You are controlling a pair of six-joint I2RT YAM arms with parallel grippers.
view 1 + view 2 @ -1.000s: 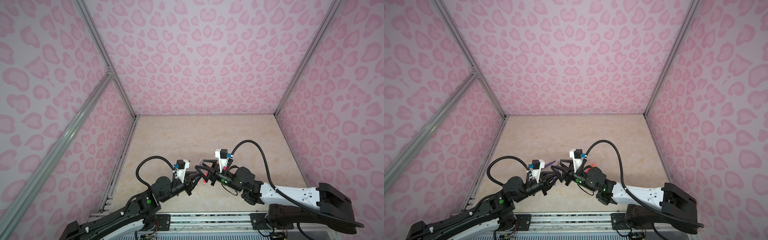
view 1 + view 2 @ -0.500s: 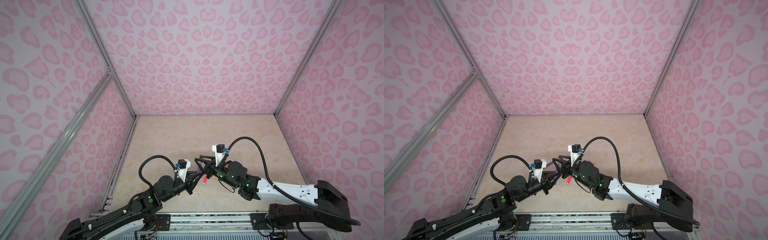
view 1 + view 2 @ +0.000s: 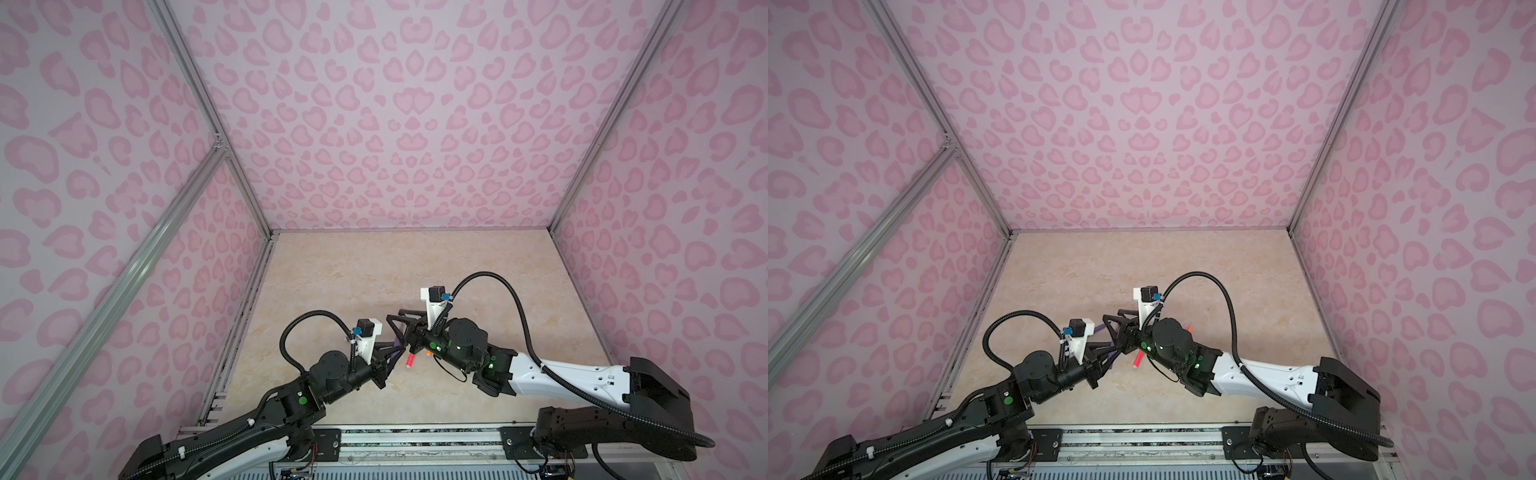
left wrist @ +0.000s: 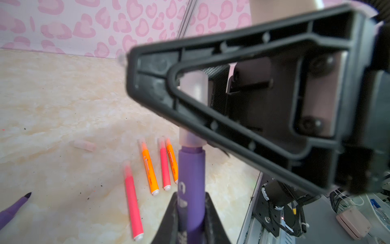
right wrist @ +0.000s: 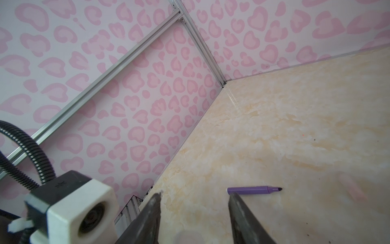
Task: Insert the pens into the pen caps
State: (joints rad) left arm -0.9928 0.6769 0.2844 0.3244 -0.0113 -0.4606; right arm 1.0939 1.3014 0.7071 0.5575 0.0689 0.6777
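Two orange pens and two pink-red pens lay on the table, apparently capped. The left gripper clamped a purple pen whose tip sat in a clear cap at the right gripper, whose jaws stood parted. Left to do: the second purple pen, bare-tipped, and a loose cap; only the left wrist view showed caps clearly, both top views did not.

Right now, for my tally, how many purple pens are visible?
2. The held purple pen sits in the left claw; the loose purple pen lies uncapped on the table.
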